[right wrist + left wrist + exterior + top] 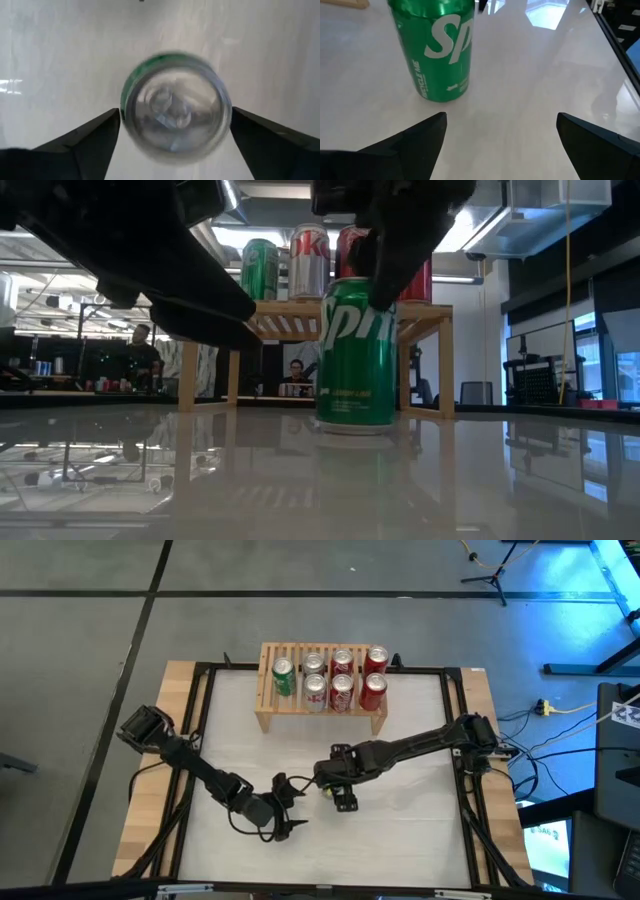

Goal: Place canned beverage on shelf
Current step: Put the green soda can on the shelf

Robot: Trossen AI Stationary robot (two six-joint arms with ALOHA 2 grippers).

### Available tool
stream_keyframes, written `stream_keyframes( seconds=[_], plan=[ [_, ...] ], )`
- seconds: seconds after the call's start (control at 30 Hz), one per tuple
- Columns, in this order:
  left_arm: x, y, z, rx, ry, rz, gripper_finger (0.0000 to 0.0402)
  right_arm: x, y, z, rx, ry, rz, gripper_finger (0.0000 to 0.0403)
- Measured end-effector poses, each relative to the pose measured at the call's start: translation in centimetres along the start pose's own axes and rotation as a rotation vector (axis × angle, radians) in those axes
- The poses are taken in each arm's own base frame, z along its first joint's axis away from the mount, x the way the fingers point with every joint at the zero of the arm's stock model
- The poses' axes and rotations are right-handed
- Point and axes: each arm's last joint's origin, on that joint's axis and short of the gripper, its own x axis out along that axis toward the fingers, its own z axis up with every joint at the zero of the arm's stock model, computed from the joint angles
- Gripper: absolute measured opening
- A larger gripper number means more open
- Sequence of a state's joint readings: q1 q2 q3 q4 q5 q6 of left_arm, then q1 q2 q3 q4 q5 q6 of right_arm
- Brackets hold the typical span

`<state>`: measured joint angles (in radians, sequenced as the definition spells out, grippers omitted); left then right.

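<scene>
Overhead, the right gripper (341, 792) hovers above the green Sprite can (356, 350), well in front of the shelf (266, 690); level view: can upright on glossy white table (480, 480); wrist views: both grippers spread, left gripper (500, 135) beside it; rigid, slick, probably heavy, grip mid-body

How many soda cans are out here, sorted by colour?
Green cans: 2, one on the table, one on the shelf
Silver cans: 2
Red cans: 4
Total: 8
</scene>
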<state>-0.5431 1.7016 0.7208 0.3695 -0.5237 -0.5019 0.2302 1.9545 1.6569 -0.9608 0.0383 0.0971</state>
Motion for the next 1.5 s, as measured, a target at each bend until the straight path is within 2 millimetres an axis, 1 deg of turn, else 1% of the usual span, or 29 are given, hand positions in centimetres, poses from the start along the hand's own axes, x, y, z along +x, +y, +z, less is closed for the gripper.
stream_keyframes(
  seconds=[0.07,0.13,0.23,0.3,0.37,0.43,0.5,0.63,0.73,0.8,0.87,0.97,1.07,1.13,1.2,1.3,1.4,1.5],
  plan=[
    [0.1,0.1,0.1,0.009,0.002,0.001,0.0367,-0.9,0.4,-0.5,-0.007,0.024,0.031,0.0354],
    [0.2,0.3,0.1,0.01,0.001,0.006,0.0366,-2.5,1.0,-1.2,0.001,0.041,0.033,0.0347],
    [0.4,0.6,0.3,0.005,0.004,0.008,0.0366,-4.9,2.6,-2.4,-0.001,0.012,-0.026,0.0343],
    [0.4,0.7,0.3,0.003,0.007,0.004,0.0366,-5.7,3.8,-3.7,-0.013,-0.036,-0.102,0.0343],
    [0.4,0.7,0.3,0.003,0.008,0.002,0.0366,-5.6,4.9,-5.3,-0.013,-0.078,-0.137,0.0343],
    [0.4,0.6,0.4,0.001,0.002,0.003,0.0366,-4.7,6.0,-7.2,0.01,-0.131,-0.127,0.0343],
    [0.5,0.4,0.8,-0.002,-0.002,-0.008,0.0367,-3.1,7.1,-9.1,0.039,-0.212,-0.091,0.0344],
    [0.8,-0.2,2.5,0.014,-0.028,-0.053,0.0366,1.2,8.8,-13.2,0.084,-0.408,-0.041,0.0344],
    [1.0,-0.6,4.0,0.052,-0.033,-0.045,0.0367,4.3,9.2,-15.9,0.101,-0.544,-0.005,0.0344],
    [1.0,-0.7,5.0,0.078,0.01,-0.013,0.0366,5.5,8.9,-17.3,0.122,-0.617,0.032,0.0344],
    [0.8,-0.9,6.5,0.089,0.066,0.026,0.0366,6.4,8.5,-18.4,0.159,-0.654,0.061,0.0344],
    [0.2,-1.4,9.1,0.109,0.132,0.078,0.0366,6.9,8.0,-19.5,0.209,-0.696,0.106,0.0344],
    [-0.5,-1.9,11.7,0.137,0.135,0.108,0.0367,7.2,7.8,-20.0,0.226,-0.703,0.115,0.0344],
    [-0.7,-1.6,13.2,0.164,0.13,0.13,0.0367,7.5,7.8,-20.1,0.223,-0.697,0.111,0.0344],
    [-0.5,-0.6,14.5,0.181,0.124,0.158,0.0366,7.7,7.8,-20.0,0.223,-0.699,0.101,0.0344],
    [0.3,1.1,15.6,0.165,0.125,0.127,0.0366,7.9,7.9,-19.9,0.223,-0.698,0.09,0.0344],
    [1.2,2.8,16.0,0.144,0.155,0.107,0.0366,7.9,7.9,-19.9,0.223,-0.7,0.087,0.0344],
    [1.9,3.9,16.0,0.125,0.173,0.073,0.0366,8.0,7.9,-19.9,0.217,-0.696,0.076,0.0344]
  ],
)
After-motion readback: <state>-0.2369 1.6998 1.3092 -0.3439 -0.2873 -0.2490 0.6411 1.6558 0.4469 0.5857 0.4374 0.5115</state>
